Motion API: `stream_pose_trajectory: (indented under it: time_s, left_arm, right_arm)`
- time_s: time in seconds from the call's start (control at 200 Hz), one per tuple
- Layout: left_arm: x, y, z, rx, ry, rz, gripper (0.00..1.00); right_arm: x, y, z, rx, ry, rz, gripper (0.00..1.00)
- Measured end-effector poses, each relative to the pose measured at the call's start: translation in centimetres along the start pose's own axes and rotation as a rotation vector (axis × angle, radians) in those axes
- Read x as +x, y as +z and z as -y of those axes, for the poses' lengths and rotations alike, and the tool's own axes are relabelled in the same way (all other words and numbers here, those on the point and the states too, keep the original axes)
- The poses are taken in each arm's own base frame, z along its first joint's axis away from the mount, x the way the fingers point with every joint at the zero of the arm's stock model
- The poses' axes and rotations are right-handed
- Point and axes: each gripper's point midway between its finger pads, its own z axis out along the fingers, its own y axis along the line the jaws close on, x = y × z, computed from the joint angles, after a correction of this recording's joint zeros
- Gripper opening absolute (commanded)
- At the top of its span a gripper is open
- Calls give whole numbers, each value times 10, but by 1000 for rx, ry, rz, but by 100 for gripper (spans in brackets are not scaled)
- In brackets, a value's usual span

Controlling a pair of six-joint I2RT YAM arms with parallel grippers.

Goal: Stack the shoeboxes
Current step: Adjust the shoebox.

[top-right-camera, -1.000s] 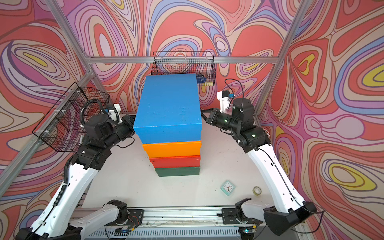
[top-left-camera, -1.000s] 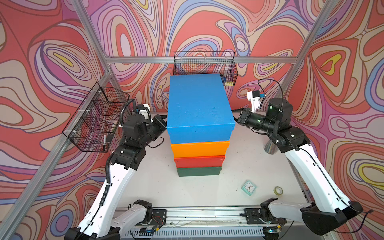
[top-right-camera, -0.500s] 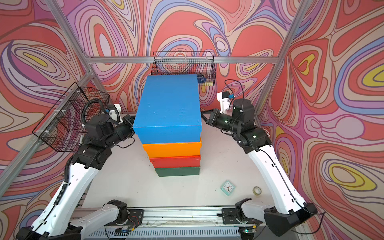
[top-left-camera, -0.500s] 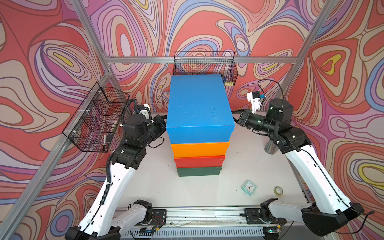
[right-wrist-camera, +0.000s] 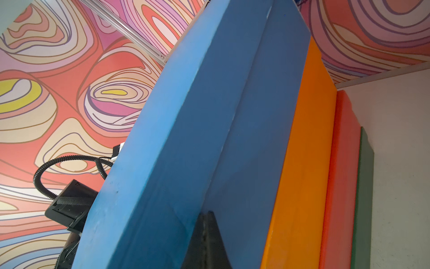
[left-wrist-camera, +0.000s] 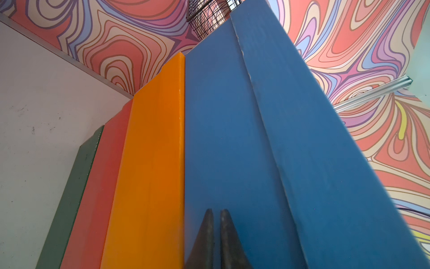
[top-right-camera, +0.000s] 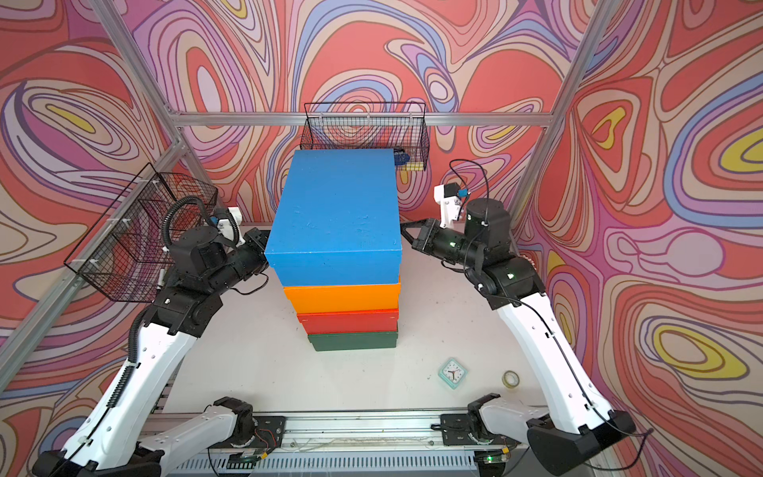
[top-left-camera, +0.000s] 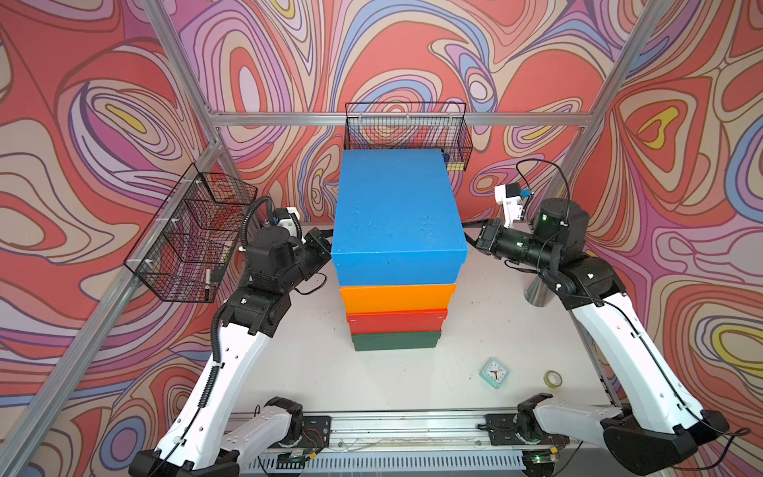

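Left wrist view: the left fingers (left-wrist-camera: 208, 230) stand nearly together with a narrow slit between them and grip nothing. Their tips point at the long side wall of the blue lidded cardboard shoebox (left-wrist-camera: 232, 139), below its lid rim. In the right wrist view, the right fingers (right-wrist-camera: 206, 233) are fully closed and empty, with their tips at the opposite wall of that box. Contact cannot be confirmed on either side.

In both top views this box tops a four-box stack. Beneath it sit the orange cardboard shoebox (top-left-camera: 398, 297), the red cardboard shoebox (top-left-camera: 396, 322) and the dark green cardboard shoebox (top-left-camera: 396, 342), which rests on the white bench (top-left-camera: 475, 330). A small mint-green square clock (top-left-camera: 494, 373) and a tape roll (top-left-camera: 552, 379) lie near the right arm's base.
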Motion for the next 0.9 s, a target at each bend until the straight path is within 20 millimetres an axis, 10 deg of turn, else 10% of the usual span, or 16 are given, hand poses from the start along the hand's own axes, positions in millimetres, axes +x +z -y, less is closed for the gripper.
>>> stream_pose_trajectory:
  time_s: [0.901]
  left_arm:
    - [-17, -24, -6, -85, 81, 75, 13]
  right_arm:
    - [-2, -1, 45, 230, -24, 38, 2]
